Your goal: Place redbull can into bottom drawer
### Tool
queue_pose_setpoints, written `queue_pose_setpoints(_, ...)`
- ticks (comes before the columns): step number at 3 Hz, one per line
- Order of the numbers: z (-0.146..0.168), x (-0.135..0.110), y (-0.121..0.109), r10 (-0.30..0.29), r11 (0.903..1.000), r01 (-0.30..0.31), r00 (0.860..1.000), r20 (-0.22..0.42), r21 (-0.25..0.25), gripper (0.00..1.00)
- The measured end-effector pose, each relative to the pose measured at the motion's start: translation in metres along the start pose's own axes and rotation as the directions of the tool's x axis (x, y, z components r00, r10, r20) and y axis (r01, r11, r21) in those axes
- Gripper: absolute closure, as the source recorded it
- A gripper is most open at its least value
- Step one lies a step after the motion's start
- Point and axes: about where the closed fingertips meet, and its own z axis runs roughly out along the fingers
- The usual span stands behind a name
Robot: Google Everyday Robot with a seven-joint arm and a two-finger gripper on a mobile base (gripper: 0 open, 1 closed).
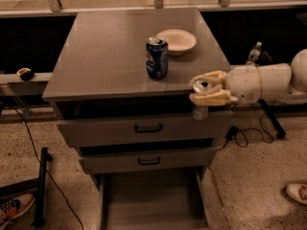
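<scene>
My gripper (pixel 207 91) is shut on the redbull can (pixel 201 99), a slim silver can held upright off the front right corner of the cabinet top (pixel 110 56). The can hangs in front of the top drawer (pixel 144 127), above and to the right of the bottom drawer (pixel 151 200). The bottom drawer is pulled out; its flat grey floor shows with nothing on it. My white arm (pixel 259 83) reaches in from the right.
A blue Pepsi can (pixel 157 57) and a shallow beige bowl (pixel 176 41) stand on the cabinet top. The middle drawer (pixel 148 161) is slightly out. A water bottle (pixel 253 52) and cables lie at the right, a shoe (pixel 298 192) at lower right.
</scene>
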Motion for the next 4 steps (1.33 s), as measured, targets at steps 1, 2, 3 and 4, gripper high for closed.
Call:
queue_pose_setpoints(1, 0.000, 0.001, 0.003, 0.001, 0.9999, -0.001, 1.000, -0.002, -0.015, 1.00)
queue_pose_setpoints(2, 0.003, 0.017, 0.006, 0.025, 0.9997, -0.025, 1.000, -0.008, -0.004, 1.00)
queue_pose_setpoints(3, 0.004, 0.073, 0.028, 0.079, 0.9966, -0.080, 0.996, 0.041, 0.018, 1.00)
queue_pose_setpoints(4, -0.001, 0.152, 0.067, 0.133, 0.9910, -0.134, 0.989, 0.064, 0.008, 1.00)
